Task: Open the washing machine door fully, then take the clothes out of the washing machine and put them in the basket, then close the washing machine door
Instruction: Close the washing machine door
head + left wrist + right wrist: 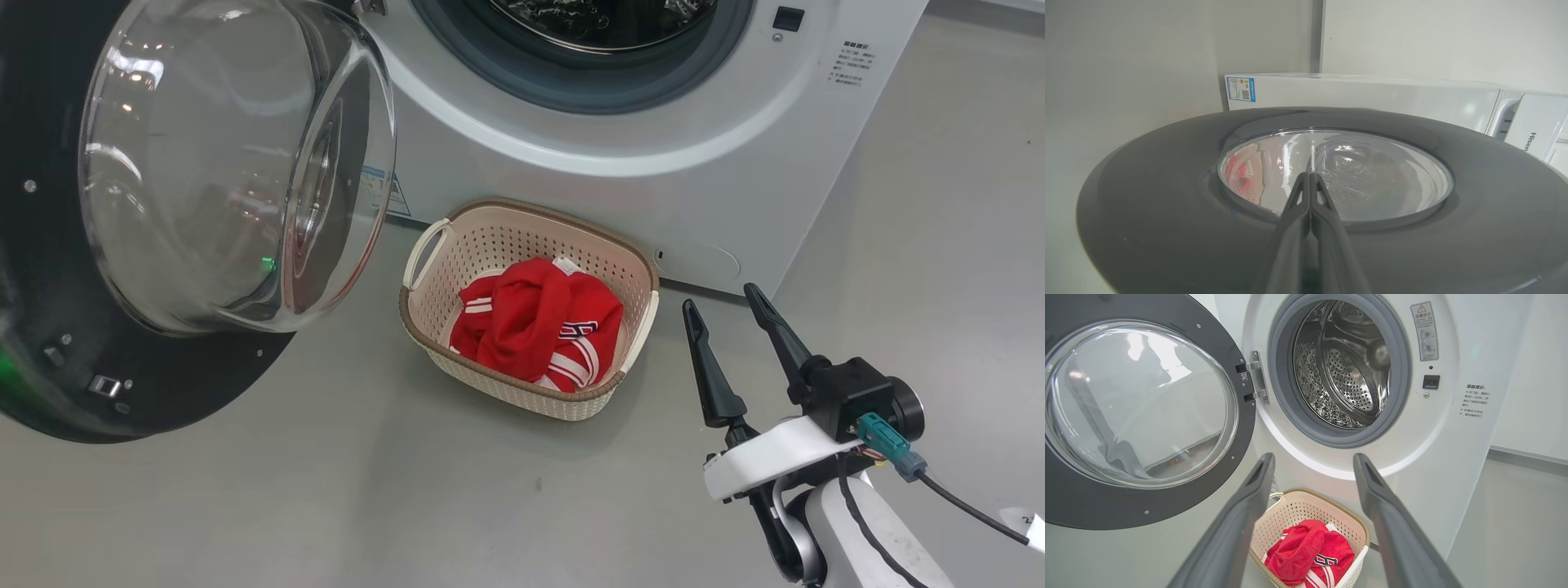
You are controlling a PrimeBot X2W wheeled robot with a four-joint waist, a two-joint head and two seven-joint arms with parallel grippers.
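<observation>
I count one washing machine, one washing machine door, one basket and one red garment, the clothes, bunched inside the basket. The basket sits on the grey floor just in front of the washer, below the drum opening. The door hangs wide open on its hinge at the left, its glass bowl bulging beside the basket but apart from it. My right gripper hovers just right of the basket, fingers spread, grasping nothing. My left gripper faces the door's outer side, fingers clenched together on nothing, pointing at the glass. I cannot tell whether they touch it.
</observation>
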